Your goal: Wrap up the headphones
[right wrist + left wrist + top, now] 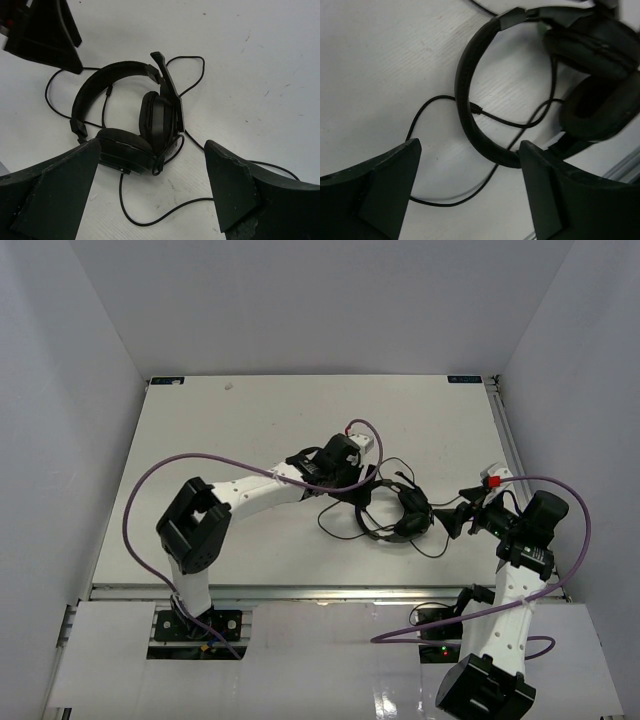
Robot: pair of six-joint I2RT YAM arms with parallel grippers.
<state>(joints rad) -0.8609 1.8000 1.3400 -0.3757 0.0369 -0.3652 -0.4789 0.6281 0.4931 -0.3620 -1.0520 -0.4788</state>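
The black headphones (395,512) lie on the white table, ear cups folded together, headband toward the left arm. Their thin black cable (432,546) lies in loose loops around them. My left gripper (358,490) is open just above the headband (465,100), which passes between its fingers (390,175); the ear cups (600,95) are at the upper right of that view. My right gripper (455,518) is open and empty just right of the ear cups (150,120). A cable loop (165,212) lies on the table between its fingers (235,190). The plug is not clearly visible.
Thick purple robot cables (140,490) arc over the left side and around the right arm (570,540). The table's front edge (300,590) runs just below the headphones. White walls enclose the table on three sides. The left gripper shows in the right wrist view (45,30).
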